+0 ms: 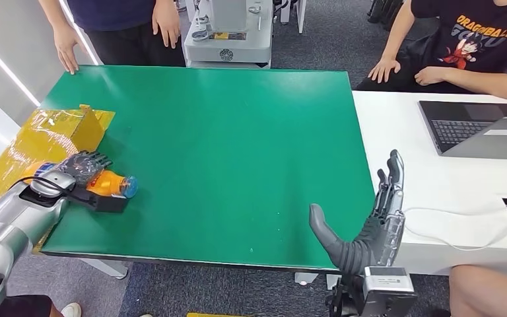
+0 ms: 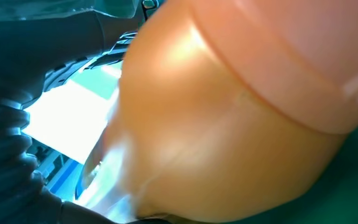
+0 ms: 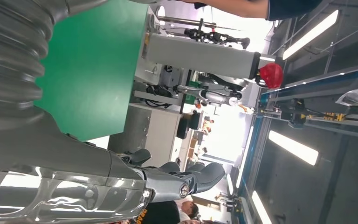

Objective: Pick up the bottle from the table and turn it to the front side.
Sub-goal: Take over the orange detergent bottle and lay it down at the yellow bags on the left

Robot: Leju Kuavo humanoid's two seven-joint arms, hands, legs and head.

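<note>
At the near-left corner of the green surface, the left hand has its open fingers over the lying orange plastic bottle with a blue cap; a shallow grip risks it rolling free when turned. The right hand hovers open-fingered, holding nothing.

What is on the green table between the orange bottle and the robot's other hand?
Nothing: in the head view, bare green table lies between the bottle and the right hand.
</note>
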